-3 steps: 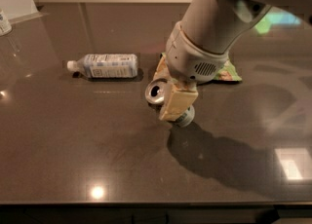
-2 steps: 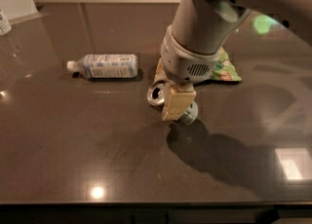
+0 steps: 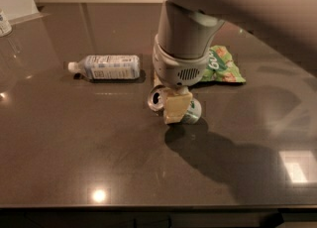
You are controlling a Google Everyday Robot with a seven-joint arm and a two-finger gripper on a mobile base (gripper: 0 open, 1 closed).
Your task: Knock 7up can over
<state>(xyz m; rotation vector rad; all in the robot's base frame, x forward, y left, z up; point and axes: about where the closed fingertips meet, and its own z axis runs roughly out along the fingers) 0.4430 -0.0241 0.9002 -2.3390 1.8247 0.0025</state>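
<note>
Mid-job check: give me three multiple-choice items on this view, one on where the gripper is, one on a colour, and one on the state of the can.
1. Where is the gripper?
A. Down at the 7up can
B. At the far left corner
C. At the near edge

2. What colour is the snack bag?
A. Red
B. Green
C. Blue

3. How is the 7up can lying?
A. Upright
B. Crushed flat
C. Tipped on its side

Answers:
1 A: the wrist ends right over the can, mid-table.
2 B: the crumpled bag behind the arm is green.
3 C: the can's round top faces sideways to the left, and its body runs along the surface.
</note>
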